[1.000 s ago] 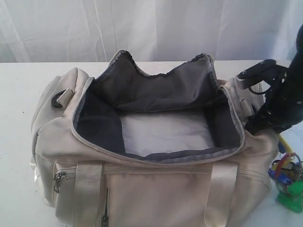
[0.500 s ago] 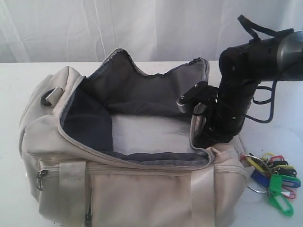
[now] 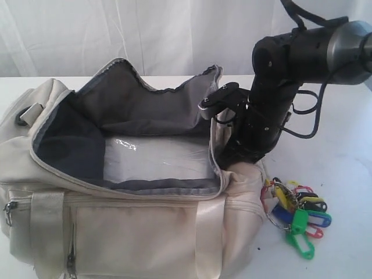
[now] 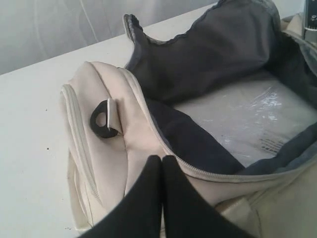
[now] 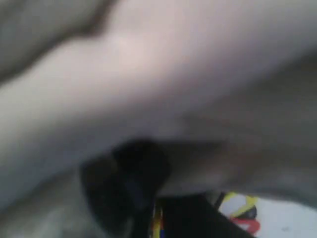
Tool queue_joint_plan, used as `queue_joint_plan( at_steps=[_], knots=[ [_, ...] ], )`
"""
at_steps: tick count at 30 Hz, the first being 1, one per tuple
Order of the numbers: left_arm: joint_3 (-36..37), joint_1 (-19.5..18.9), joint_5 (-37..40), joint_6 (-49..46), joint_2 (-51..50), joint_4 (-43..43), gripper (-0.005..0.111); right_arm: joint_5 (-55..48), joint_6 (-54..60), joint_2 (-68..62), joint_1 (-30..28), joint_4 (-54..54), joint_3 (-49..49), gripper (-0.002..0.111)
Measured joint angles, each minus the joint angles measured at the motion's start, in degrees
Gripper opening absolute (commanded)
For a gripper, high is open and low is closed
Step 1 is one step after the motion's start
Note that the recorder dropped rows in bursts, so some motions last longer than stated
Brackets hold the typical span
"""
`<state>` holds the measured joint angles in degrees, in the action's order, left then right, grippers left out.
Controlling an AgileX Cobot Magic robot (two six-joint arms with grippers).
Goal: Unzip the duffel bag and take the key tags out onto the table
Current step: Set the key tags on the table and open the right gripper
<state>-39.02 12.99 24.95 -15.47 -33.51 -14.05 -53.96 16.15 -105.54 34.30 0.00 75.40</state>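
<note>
While the key tags lie out on the table just beside its right end, the duffel bag gapes unzipped w/ only a film-wrapped base panel inside. Your left gripper hangs clenched & empty near the strap ring. Your right gripper is closed down against the bag's right end; can't tell if it pinches cloth. Its arm crowds the tags.

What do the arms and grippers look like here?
Right arm: matte black, chunky rounded links, with a silver-grey joint cap and thin black cables looping off its side. Left gripper: two smooth black tapered fingers. No markings are legible. The right wrist view is too blurred to add detail.
</note>
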Motion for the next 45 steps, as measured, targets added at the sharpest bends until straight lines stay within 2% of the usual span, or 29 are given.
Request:
queue_joint_plan(
  at_steps=[7, 15, 29, 32, 36, 39, 45],
  knots=[
    [0.0, 0.0, 0.0, 0.0, 0.0, 0.0, 0.000, -5.9, -9.6, 6.7, 0.3, -11.7, 0.0, 0.000],
    [0.0, 0.0, 0.0, 0.0, 0.0, 0.0, 0.000, -3.5, -13.8, 10.6, -2.4, -13.0, -3.9, 0.000],
    [0.0, 0.0, 0.0, 0.0, 0.0, 0.0, 0.000, 26.2, -26.6, 14.5, -7.8, -13.8, -26.6, 0.000],
    [0.0, 0.0, 0.0, 0.0, 0.0, 0.0, 0.000, 29.6, -27.5, 14.5, -8.0, -13.8, -29.4, 0.009],
    [0.0, 0.0, 0.0, 0.0, 0.0, -0.1, 0.000, 31.8, -27.9, 14.5, -8.0, -13.8, -30.5, 0.037],
    [0.0, 0.0, 0.0, 0.0, 0.0, -0.1, 0.000, 31.7, -27.9, 14.6, -8.0, -13.7, -30.3, 0.052],
    [0.0, 0.0, 0.0, 0.0, 0.0, -0.2, 0.000, 25.2, -27.9, 18.0, -8.0, -13.7, -27.9, 0.053]
  ],
)
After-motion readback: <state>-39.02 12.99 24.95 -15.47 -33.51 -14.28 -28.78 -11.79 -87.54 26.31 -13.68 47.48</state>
